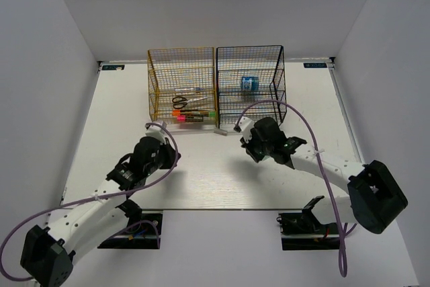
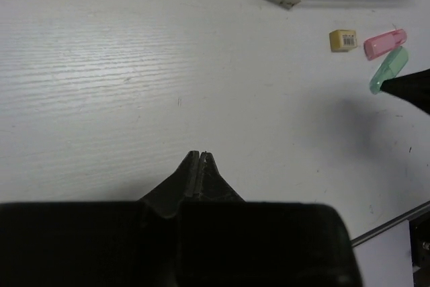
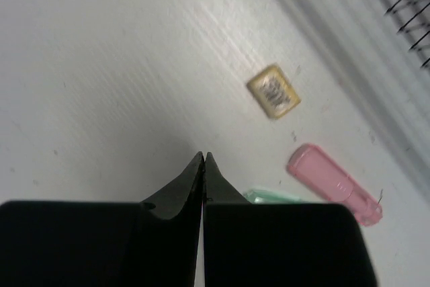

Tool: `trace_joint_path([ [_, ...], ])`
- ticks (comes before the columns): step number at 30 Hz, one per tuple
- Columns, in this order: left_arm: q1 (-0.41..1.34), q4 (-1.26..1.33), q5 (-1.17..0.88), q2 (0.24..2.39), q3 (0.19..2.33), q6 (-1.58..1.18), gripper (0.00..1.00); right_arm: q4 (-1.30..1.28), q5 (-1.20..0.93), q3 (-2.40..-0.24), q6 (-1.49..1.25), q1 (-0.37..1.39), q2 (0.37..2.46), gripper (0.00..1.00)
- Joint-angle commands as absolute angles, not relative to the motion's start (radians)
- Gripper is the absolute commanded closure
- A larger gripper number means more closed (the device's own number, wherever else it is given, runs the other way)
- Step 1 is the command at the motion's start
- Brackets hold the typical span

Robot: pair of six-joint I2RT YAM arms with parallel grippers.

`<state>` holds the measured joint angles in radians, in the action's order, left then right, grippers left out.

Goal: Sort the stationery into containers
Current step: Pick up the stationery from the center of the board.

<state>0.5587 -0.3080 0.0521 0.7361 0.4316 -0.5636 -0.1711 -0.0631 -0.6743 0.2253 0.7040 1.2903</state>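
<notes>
walls (image 1: 40,65): plain white | table (image 1: 201,183): white, faint grain | light: even

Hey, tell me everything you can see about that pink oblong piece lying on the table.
The pink oblong piece is a short bar with rounded ends, smooth and slightly glossy, plastic by the look. It lies flat on the white table, held by nothing. A small beige cube with a printed label sits near it, clearly apart. A mint oblong piece lies closer, and whether the two touch is unclear.
</notes>
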Motion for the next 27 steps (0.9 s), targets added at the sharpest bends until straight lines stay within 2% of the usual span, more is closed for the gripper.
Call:
trace_joint_path([
  [1, 0.62, -0.179, 0.161, 0.784, 0.409, -0.627, 0.99, 0.084, -0.092, -0.69, 0.189, 0.699, 1.284, 1.0],
  [3, 0.633, -0.224, 0.163, 0.825, 0.461, -0.589, 0.95, 0.145, -0.118, -0.681, 0.222, 0.698, 1.293, 0.98],
  [4, 0.634, -0.265, 0.163, 0.831, 0.474, -0.581, 0.93, 0.167, -0.124, -0.658, 0.228, 0.698, 1.301, 0.86],
  [8, 0.634, -0.367, 0.187, 0.763, 0.518, -0.514, 0.8, 0.27, -0.132, -0.641, 0.236, 0.698, 1.354, 0.69],
  [9, 0.632, -0.382, 0.204, 0.749, 0.52, -0.5, 0.74, 0.284, -0.13, -0.653, 0.236, 0.698, 1.385, 0.68],
  [12, 0.635, -0.451, 0.248, 0.665, 0.514, -0.476, 0.72, 0.298, -0.132, -0.684, 0.207, 0.703, 1.459, 0.66],
  [15, 0.634, -0.515, 0.281, 0.603, 0.499, -0.463, 0.69, 0.357, -0.118, -0.692, 0.17, 0.71, 1.508, 0.6],
  [16, 0.635, -0.535, 0.296, 0.582, 0.496, -0.462, 0.69, 0.38, -0.115, -0.692, 0.164, 0.715, 1.534, 0.55],
  [20, 0.634, -0.58, 0.316, 0.535, 0.499, -0.451, 0.68, 0.448, -0.087, -0.677, 0.164, 0.721, 1.575, 0.54],
  [27, 0.634, -0.615, 0.331, 0.517, 0.502, -0.439, 0.66, 0.725, -0.074, -0.566, 0.262, 0.726, 1.632, 0.52],
])
